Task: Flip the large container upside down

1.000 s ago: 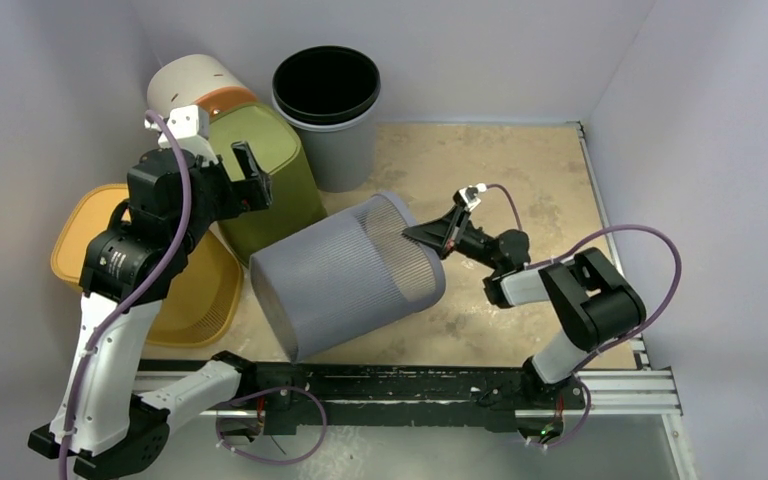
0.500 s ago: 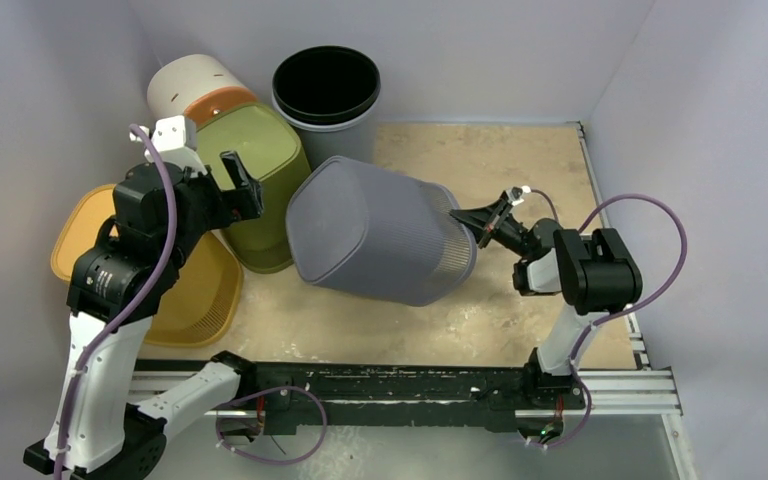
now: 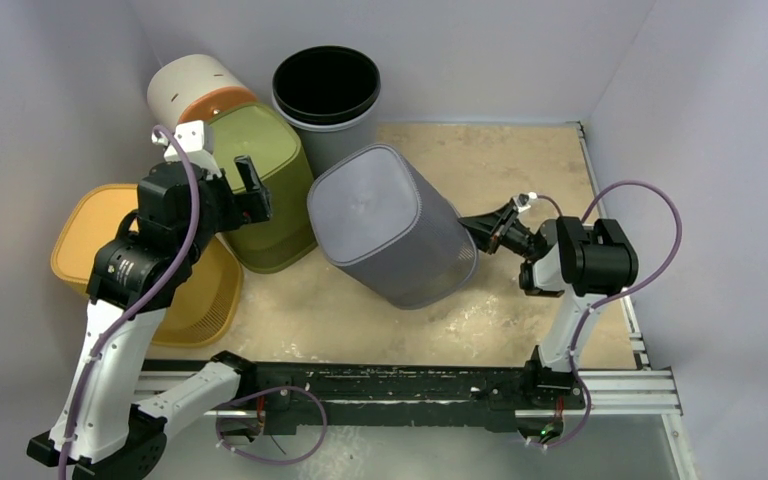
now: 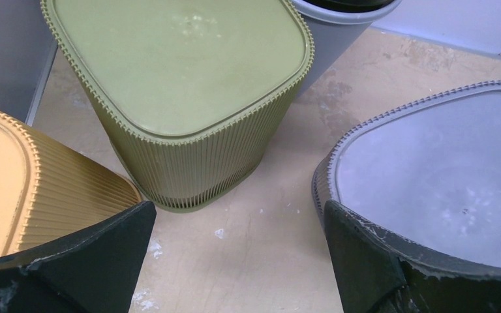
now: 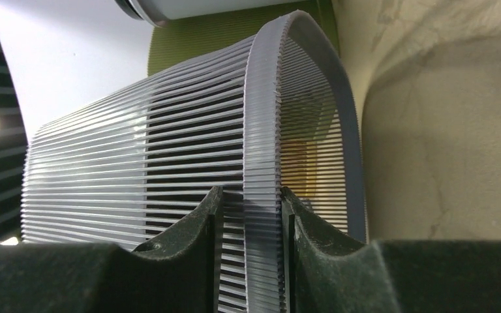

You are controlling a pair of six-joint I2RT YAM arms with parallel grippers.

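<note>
The large grey ribbed container stands tilted at the table's middle, its closed base facing up and to the left and its open rim low on the right. My right gripper is opening around that rim. In the right wrist view the rim band runs between my two fingers, and the right gripper is loosening on it. My left gripper is open and empty above the green container, left of the grey one. In the left wrist view the left gripper has the grey base by its right finger.
An upturned green container stands left of the grey one, also in the left wrist view. An orange container lies at the far left. A white cylinder and a black-rimmed grey bin stand at the back.
My right gripper has swung the grey container from lying on its side to base-up and tilted, moving it back and to the right. My left arm shifted slightly.
</note>
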